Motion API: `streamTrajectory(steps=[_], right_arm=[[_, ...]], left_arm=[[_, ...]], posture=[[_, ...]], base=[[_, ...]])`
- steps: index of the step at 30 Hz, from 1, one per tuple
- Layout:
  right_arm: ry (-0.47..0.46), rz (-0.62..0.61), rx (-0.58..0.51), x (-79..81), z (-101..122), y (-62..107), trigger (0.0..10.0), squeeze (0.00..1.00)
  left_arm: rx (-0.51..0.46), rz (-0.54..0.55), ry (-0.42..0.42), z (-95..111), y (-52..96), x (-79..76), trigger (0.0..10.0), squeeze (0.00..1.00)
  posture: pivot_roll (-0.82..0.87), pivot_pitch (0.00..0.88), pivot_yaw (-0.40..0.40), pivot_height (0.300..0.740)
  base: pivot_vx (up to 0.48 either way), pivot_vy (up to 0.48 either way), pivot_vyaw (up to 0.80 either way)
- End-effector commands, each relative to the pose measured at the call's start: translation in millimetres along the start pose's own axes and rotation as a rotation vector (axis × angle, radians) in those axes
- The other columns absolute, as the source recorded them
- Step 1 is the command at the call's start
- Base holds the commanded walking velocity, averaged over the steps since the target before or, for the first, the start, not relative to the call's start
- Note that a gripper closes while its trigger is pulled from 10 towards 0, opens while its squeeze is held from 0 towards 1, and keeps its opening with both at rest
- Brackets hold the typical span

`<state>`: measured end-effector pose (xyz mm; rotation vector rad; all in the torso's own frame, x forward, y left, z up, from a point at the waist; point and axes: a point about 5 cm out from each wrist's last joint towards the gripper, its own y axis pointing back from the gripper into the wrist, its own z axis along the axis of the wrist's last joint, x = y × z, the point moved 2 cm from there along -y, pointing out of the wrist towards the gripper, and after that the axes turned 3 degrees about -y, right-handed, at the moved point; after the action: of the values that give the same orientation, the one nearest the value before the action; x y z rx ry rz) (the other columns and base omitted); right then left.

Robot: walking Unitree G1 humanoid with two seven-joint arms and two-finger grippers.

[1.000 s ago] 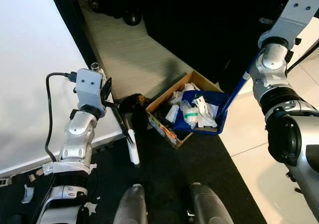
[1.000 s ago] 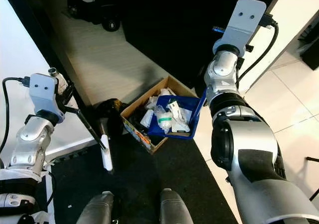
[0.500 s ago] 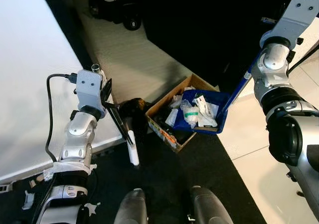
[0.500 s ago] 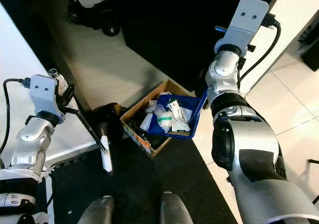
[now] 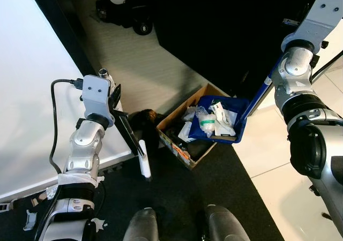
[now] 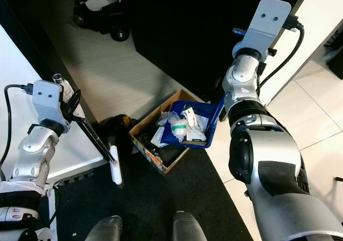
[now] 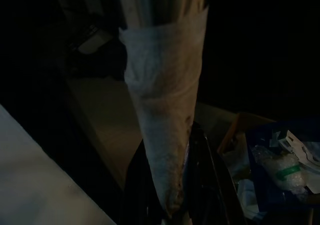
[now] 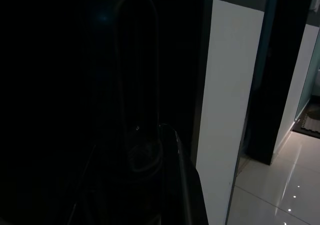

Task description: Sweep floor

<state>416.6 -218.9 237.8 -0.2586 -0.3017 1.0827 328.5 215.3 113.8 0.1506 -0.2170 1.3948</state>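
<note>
Tilting blue plastic dustpan (image 5: 228,124) over cardboard box (image 5: 185,128); right gripper state unclear; left gripper (image 5: 119,112) pinching brush (image 5: 135,144)

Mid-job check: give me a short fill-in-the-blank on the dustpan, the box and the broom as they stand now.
1. The blue dustpan holds crumpled ____.
2. The dustpan hangs over the open cardboard ____.
3. The cardboard box stands on the ____ mat.
4. The broom is in the ____ end effector.

Missing words: trash; box; black; left
</note>
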Motion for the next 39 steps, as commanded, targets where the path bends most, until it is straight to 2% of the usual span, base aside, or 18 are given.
streamTrajectory(steps=[1,14,33,39], right_arm=[[-0.019,-0.010,-0.056,-3.3,10.3,-3.6,10.0,0.00],[-0.018,-0.005,-0.057,-2.1,10.7,-3.7,10.0,0.00],[-0.017,-0.001,-0.055,-1.7,9.8,-3.1,10.0,0.00],[-0.016,0.002,-0.054,-1.6,9.3,-2.7,10.0,0.00]], left_arm=[[-0.046,-0.007,-0.006,8.3,-2.8,-0.8,10.0,0.00],[-0.059,-0.007,-0.001,9.9,-2.4,0.0,10.0,0.00],[-0.075,0.001,0.013,11.0,-1.5,1.1,10.0,0.00],[-0.081,0.023,0.024,10.2,0.1,3.3,10.0,0.00]], posture=[[0.06,0.011,-0.014,0.740],[0.06,0.013,-0.015,0.740],[0.05,0.014,-0.018,0.740],[0.05,0.016,-0.018,0.740]], base=[[0.315,0.000,0.00],[0.322,0.000,0.00],[0.448,0.000,0.00],[0.000,0.000,0.00]])
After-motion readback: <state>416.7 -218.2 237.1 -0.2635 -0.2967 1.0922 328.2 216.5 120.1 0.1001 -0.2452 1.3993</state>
